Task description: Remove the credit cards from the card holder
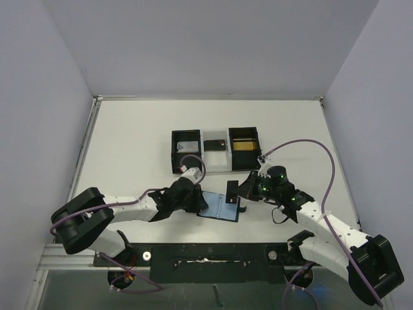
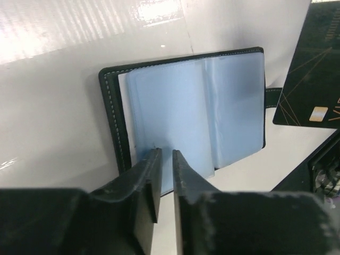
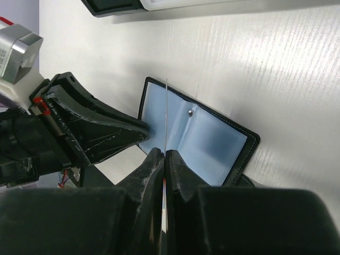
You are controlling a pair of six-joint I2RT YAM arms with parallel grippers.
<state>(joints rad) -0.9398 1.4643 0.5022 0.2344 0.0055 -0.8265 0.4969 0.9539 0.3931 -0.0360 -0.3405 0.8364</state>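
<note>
Right hand [image 3: 161, 154] clenches a credit card [image 2: 313, 64] above the card holder [image 2: 180, 106]; left hand [image 2: 166, 154] at its edge, grip unclear.

Overhead, wrist close-ups; card holder [image 1: 219, 207] shared

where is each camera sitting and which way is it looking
Top external: above and behind the arms, looking down on the table; both arms show.
Left wrist: on the left arm, facing along its fingers at the open card holder, a black card to the right.
Right wrist: on the right arm, facing along the right gripper, shut on that card seen edge-on.
Shared: both wrist views show the card holder.
</note>
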